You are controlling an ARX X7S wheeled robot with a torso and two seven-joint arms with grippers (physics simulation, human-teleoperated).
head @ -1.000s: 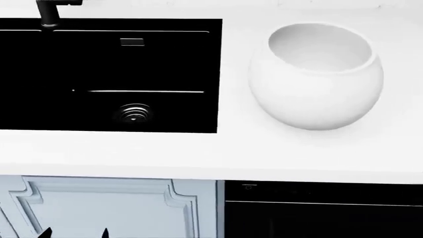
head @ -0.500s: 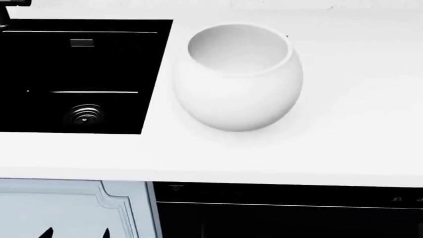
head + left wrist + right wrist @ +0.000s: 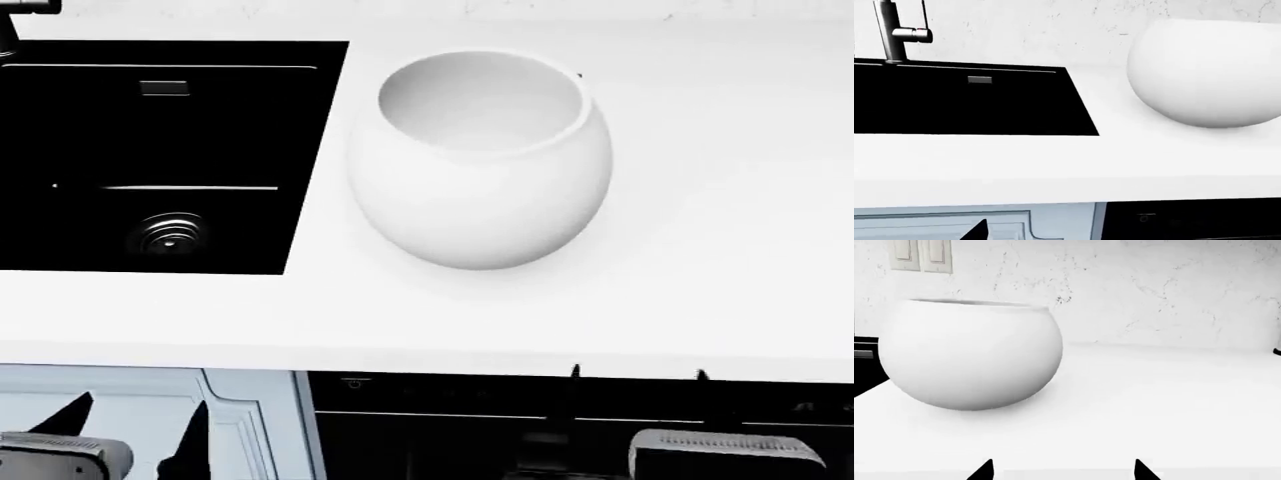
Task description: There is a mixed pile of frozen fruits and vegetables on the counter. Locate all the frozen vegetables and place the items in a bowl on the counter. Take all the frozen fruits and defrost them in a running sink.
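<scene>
White bowl [image 3: 481, 190] stands on the counter [image 3: 721, 250] beside the black sink [image 3: 147, 150].
Left gripper [image 3: 134, 425] and right gripper [image 3: 638, 385], both spread apart, hold nothing.

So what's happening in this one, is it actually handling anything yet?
Nothing is being handled. Both grippers hang low in front of the cabinets, below the counter edge: the left gripper and the right gripper, each open and empty. On the counter stands a white bowl, empty, just right of the black sink. No water shows at the tap. None of the frozen fruit or vegetables is in view.
</scene>
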